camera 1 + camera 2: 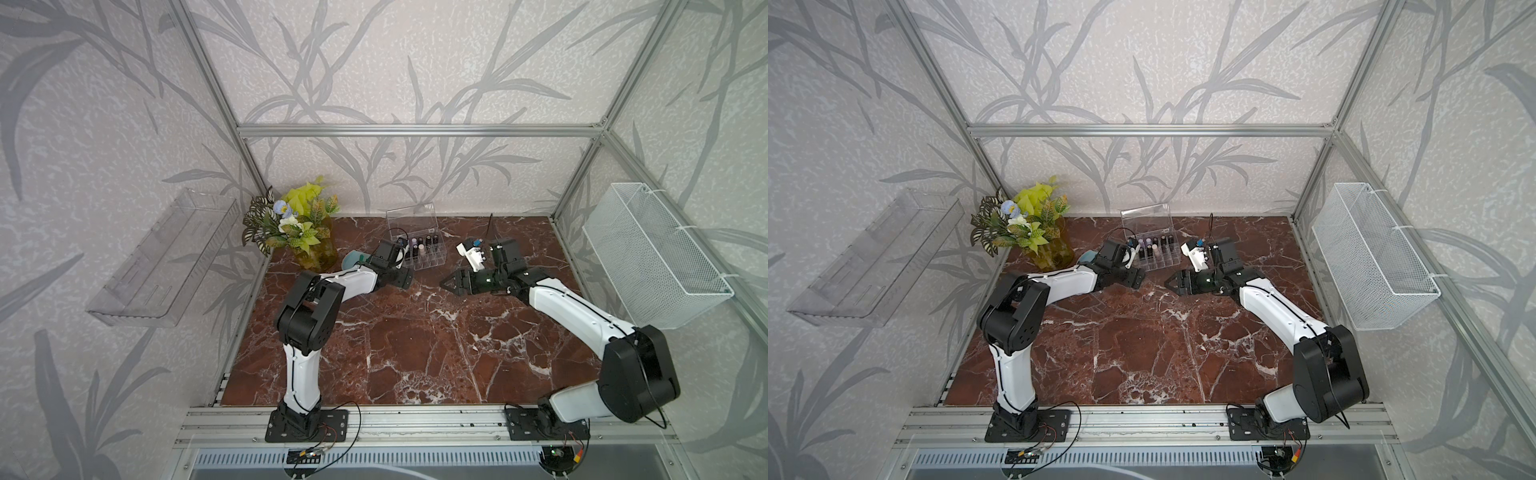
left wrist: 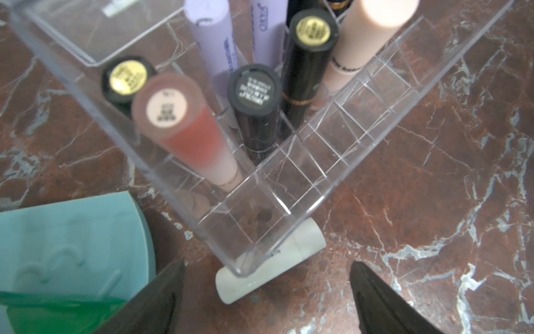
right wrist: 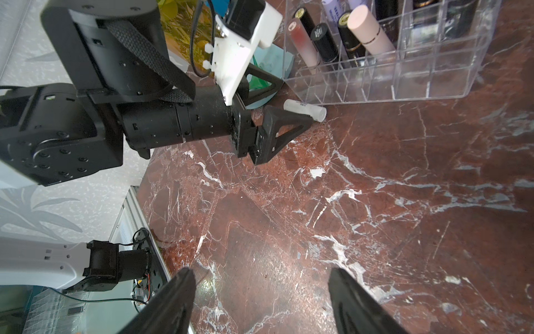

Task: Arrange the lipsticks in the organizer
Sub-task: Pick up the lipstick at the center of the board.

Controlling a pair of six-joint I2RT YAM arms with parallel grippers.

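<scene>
Beside the small clear plastic organizer box point(image 2: 291, 219) on the red-brown marble table point(image 2: 433, 173), a short white lipstick tube point(image 2: 248, 282) is lying flat. My left pincer point(image 2: 265, 273) is hanging wide open, one finger on each side of it, gripping nothing. Black, lilac and pink lipsticks point(image 2: 254, 92) are standing in the box's cells. My right pincer point(image 3: 260, 271) is hanging open over the table, holding nothing.
</scene>
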